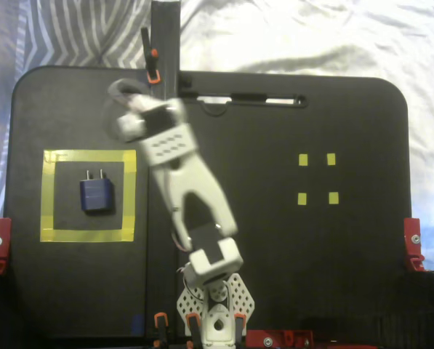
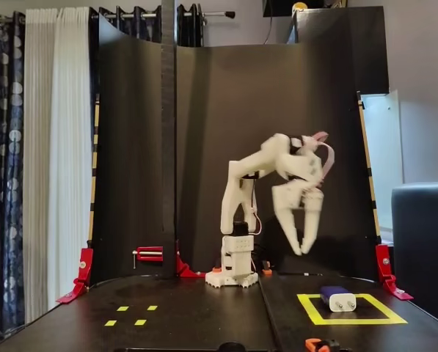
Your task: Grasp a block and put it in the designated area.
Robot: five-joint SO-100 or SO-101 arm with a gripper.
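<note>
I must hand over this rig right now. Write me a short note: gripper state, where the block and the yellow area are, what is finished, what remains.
Gripper: raised above the table, fingers closed, holding nothing. It looks blurred, so the arm may be moving.
Block: lying flat inside the designated area, prongs pointing toward the far edge of the board in the fixed view from above. The fixed view from the front also shows it within the tape outline.
Four small yellow squares: on the other half of the board, nothing on them.
Done: block is placed and released.
Left: probably only to bring the arm to rest.
</note>
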